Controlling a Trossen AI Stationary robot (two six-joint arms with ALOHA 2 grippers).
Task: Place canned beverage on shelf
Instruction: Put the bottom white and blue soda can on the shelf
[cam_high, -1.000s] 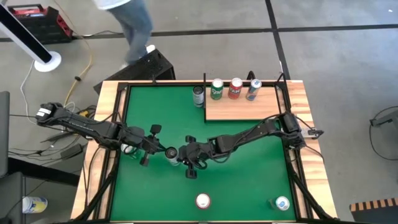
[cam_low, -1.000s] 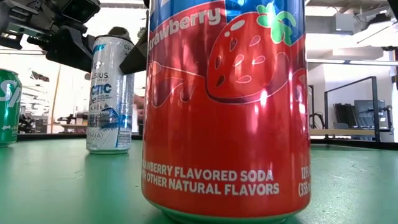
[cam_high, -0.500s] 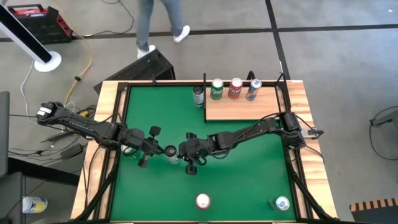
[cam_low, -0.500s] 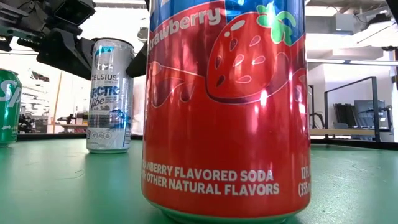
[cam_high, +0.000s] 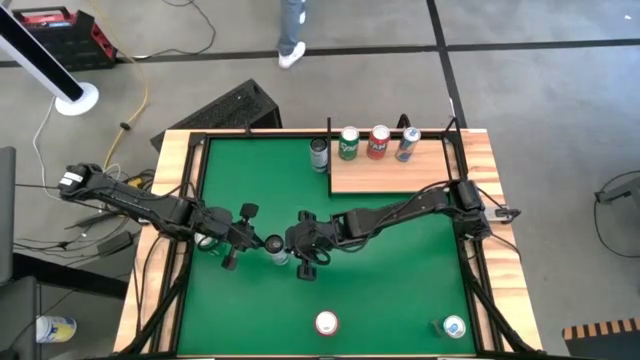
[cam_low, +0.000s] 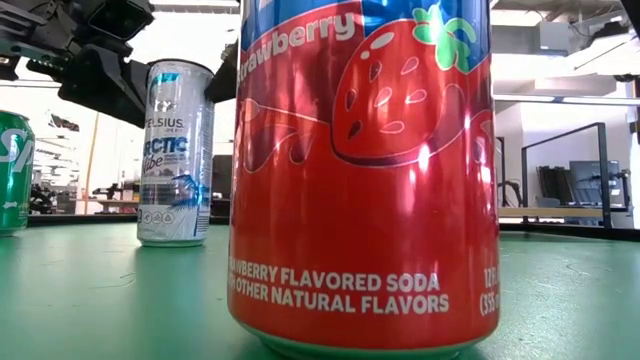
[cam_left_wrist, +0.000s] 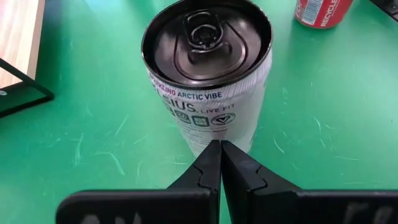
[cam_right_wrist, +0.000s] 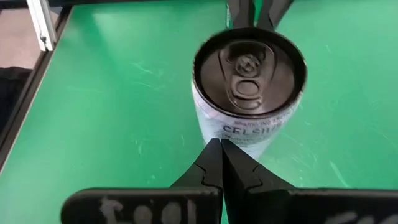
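Two arms on my screens, both reaching to the middle of the green table (cam_high: 400, 290); items listed from left to right.

Left gripper (cam_high: 262, 243): fingers (cam_left_wrist: 208, 169) pressed together, tips meeting the side of the white Celsius can (cam_high: 279, 251), nothing clamped.

White Celsius can: upright on the green surface at table centre, between the two grippers; black lid with pull tab seen from both wrists (cam_left_wrist: 208, 68) (cam_right_wrist: 249, 87); in the low view it stands behind and left of the near can (cam_low: 176, 152).

Right gripper (cam_high: 294, 243): fingers (cam_right_wrist: 214, 163) together, tips at the can's opposite side; I see no grasp.

Strawberry soda can (cam_high: 326, 323): red, upright near the front edge; fills the low view (cam_low: 365, 170).

Shelf (cam_high: 392, 172): light wooden panel, lying at the far right part of the table; along its far edge stand a green can (cam_high: 349, 143), a red can (cam_high: 378, 142) and a silver-blue can (cam_high: 407, 144); a grey can (cam_high: 319, 153) stands just beside its left edge, on the green.

Blue-topped can (cam_high: 453, 327): front right corner.

One person's legs (cam_high: 291, 25) on the floor beyond the table.
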